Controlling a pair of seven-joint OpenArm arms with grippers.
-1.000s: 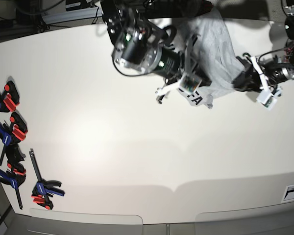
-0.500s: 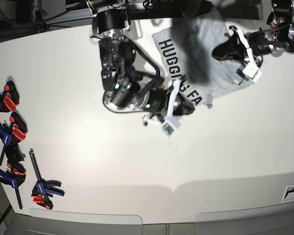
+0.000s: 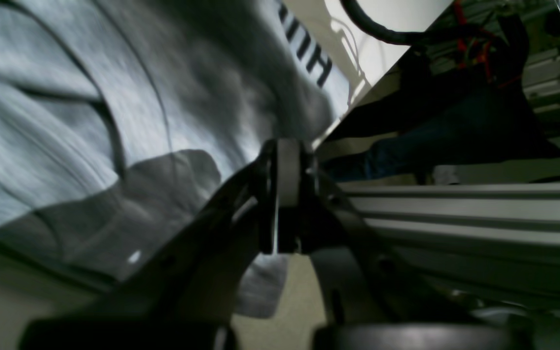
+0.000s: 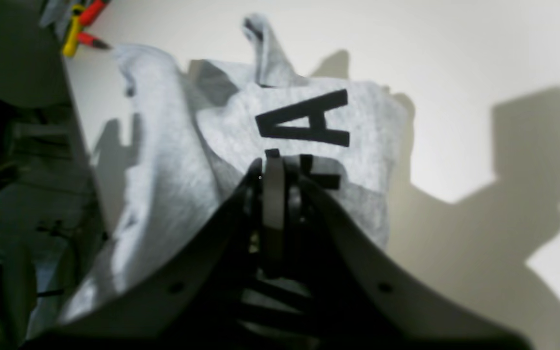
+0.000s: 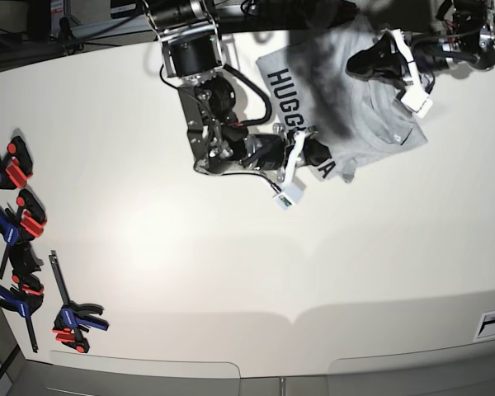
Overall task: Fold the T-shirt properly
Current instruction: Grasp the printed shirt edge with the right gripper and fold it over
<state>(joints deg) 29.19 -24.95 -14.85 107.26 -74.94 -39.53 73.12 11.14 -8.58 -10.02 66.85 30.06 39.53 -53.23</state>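
Both grippers, left gripper (image 5: 359, 62) and right gripper (image 5: 320, 153), are pinching the T-shirt (image 5: 346, 115), apparently spreading it flat for folding.

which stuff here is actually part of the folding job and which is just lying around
Part of the job:
- T-shirt, grey with black lettering
- right tool, shut on the T-shirt by the lettering
- left tool, shut on the T-shirt

Just lying about:
- clamps, blue and red, at the table edge, apart from the T-shirt

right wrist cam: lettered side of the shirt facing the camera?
Yes, a black block letter A shows on the T-shirt just beyond the shut right gripper.
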